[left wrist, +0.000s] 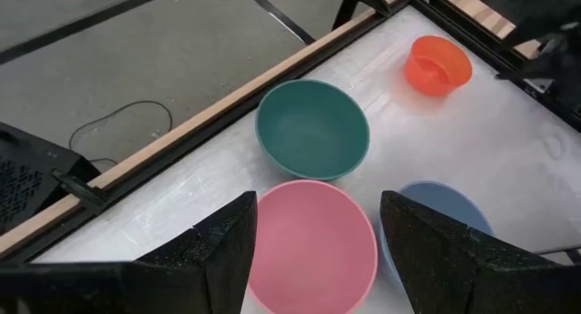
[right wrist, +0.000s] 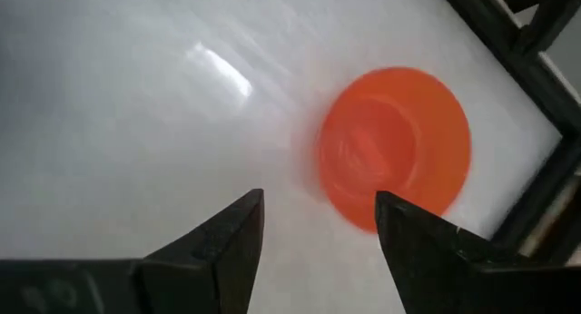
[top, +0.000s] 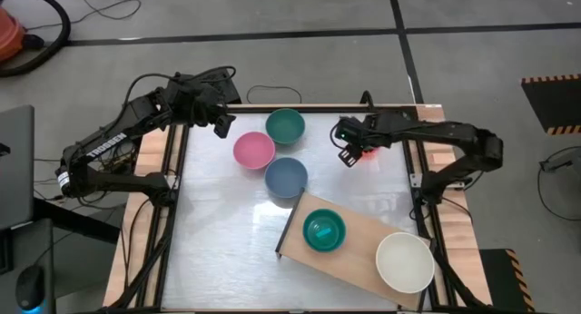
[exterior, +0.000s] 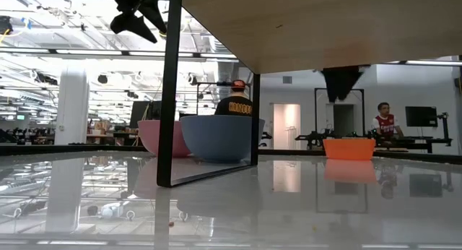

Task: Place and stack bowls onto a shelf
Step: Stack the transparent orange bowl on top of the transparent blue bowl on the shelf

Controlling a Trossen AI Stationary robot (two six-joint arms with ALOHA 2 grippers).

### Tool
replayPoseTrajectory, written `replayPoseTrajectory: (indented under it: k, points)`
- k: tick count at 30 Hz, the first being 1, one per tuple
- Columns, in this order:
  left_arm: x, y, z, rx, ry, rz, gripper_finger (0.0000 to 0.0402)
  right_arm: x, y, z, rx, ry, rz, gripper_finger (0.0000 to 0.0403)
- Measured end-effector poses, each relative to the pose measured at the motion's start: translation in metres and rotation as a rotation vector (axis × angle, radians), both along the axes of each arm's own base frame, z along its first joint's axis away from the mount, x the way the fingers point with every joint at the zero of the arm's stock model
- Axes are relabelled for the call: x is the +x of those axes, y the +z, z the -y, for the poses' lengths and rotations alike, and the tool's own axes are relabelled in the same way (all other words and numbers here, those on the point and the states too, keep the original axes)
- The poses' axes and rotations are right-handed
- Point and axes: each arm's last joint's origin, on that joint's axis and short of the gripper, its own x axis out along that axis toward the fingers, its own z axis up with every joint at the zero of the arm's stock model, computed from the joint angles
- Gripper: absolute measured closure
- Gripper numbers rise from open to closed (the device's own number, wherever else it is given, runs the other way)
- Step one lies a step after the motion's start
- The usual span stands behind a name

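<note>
Six bowls in view: two on the shelf, four on the tabletop, both hands spread and empty.

Left hand hovers at 11 o'clock, fingers parted wide, grasping nothing, just beside the pink bowl. Pink, teal bowl and blue-grey bowl cluster close together near 12 o'clock, all empty. The shelf lies at 5 o'clock, carrying a small teal bowl, and an empty white bowl at its far end. Right hand hangs at 1 o'clock, released, over the small orange-red bowl.
</note>
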Motion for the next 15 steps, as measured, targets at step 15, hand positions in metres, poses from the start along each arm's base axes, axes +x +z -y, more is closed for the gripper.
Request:
replayPoseTrajectory:
  k: [15]
  points:
    - [0.0,0.0,0.0,-0.022,0.008,0.017,0.0182,0.017,-0.068,0.043,0.064,-0.084,-0.034,0.0151]
